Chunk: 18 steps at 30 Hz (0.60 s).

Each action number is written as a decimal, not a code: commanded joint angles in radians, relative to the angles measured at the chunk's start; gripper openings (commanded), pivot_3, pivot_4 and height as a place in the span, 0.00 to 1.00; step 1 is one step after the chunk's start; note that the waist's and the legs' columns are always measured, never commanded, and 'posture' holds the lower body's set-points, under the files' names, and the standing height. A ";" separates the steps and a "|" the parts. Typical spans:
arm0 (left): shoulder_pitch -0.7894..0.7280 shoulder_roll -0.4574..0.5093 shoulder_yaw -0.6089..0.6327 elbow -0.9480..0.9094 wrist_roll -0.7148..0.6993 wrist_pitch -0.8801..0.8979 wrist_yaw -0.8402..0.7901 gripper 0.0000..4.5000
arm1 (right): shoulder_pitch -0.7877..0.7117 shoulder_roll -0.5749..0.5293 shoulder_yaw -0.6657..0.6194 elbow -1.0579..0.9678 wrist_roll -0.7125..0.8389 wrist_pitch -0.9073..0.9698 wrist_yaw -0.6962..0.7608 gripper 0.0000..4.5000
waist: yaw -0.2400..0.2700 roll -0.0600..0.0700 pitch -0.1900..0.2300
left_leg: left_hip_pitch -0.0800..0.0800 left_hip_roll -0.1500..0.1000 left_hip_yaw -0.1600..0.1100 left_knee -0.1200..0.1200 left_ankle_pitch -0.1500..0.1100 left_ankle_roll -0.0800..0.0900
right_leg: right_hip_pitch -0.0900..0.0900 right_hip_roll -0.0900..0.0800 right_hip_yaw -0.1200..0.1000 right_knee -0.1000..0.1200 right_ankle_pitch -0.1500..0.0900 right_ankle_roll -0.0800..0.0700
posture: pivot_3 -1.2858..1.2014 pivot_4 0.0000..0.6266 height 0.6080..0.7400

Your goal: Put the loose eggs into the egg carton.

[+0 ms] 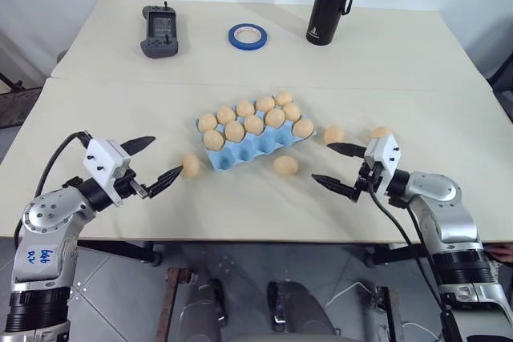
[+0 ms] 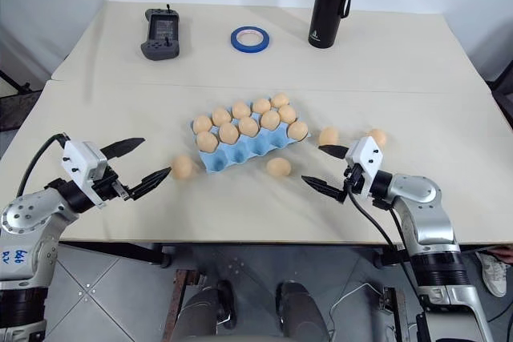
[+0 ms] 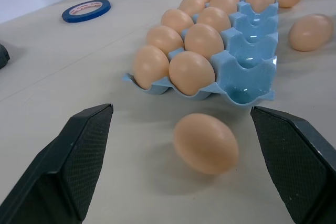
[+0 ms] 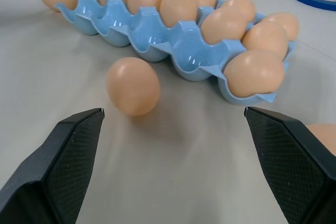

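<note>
Both tools stand wide open and hold nothing. Left tool (image 1: 154,162) hovers low over the desk (image 1: 96,110), its fingers framing a loose egg (image 1: 190,166) that lies just off the near-left corner of the egg carton (image 1: 255,146); the fingers are apart from that egg. Right tool (image 1: 338,166) hovers at the near-right side, fingers pointing toward the carton.

Egg carton: light blue, lidless, lying at a slant near mid-desk. Ten eggs sit in its two far rows; the near row of cups is empty but for one egg at its right end.

Loose eggs, four on the desk:
- one at the carton's near-left corner, between the left tool's fingers;
- one (image 1: 285,166) just in front of the carton's near edge, ahead of the right tool;
- one (image 1: 333,134) just beside the carton's right end;
- one (image 1: 381,133) farther right, partly behind the right tool's body.

Far side of the desk: a grey handheld controller (image 1: 159,30) at left, a blue tape ring (image 1: 248,36) in the middle, a black flask (image 1: 331,2) standing upright at right.
</note>
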<state>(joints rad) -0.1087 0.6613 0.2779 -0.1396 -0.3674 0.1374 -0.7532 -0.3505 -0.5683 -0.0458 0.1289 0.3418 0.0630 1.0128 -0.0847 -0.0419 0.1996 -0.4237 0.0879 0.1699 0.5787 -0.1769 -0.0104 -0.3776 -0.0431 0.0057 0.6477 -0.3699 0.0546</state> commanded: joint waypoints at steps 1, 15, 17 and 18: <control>0.000 -0.006 0.005 -0.025 -0.013 -0.003 0.000 0.99 | 0.008 0.007 -0.042 -0.040 0.011 -0.022 -0.038 1.00 | 0.000 0.000 0.000 | 0.000 0.000 0.000 0.000 0.000 0.000 | 0.000 0.000 0.000 0.000 0.000 0.000 | 0.52 0.24 1.00; -0.054 -0.085 -0.263 -0.071 -0.002 -0.075 -0.183 0.99 | 0.249 0.071 -0.317 -0.096 -0.026 -0.106 -0.422 1.00 | 0.021 0.000 0.000 | 0.000 -0.001 -0.001 0.002 0.001 -0.002 | 0.002 0.000 0.000 0.000 0.000 0.001 | 0.52 0.24 1.00; -0.086 -0.112 -0.300 -0.044 0.005 -0.086 -0.193 0.99 | 0.268 0.098 -0.332 -0.086 -0.046 -0.127 -0.483 1.00 | 0.017 0.000 0.000 | 0.000 -0.001 0.000 0.003 0.001 -0.002 | 0.002 0.000 0.000 0.001 0.001 0.001 | 0.52 0.24 1.00; -0.100 -0.123 -0.312 -0.032 0.008 -0.088 -0.197 0.99 | 0.272 0.107 -0.334 -0.083 -0.052 -0.131 -0.505 1.00 | 0.013 0.000 0.000 | 0.001 -0.001 0.000 0.004 0.001 -0.002 | 0.002 0.000 0.001 0.002 0.001 0.001 | 0.52 0.24 1.00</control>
<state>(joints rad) -0.1943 0.5431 -0.0256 -0.1748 -0.3651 0.0741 -0.9390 -0.0819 -0.4648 -0.3458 0.0584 0.2968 -0.0369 0.5513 -0.0712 -0.0415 0.1994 -0.4228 0.0870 0.1694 0.5841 -0.1755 -0.0120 -0.3760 -0.0429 0.0064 0.6518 -0.3691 0.0560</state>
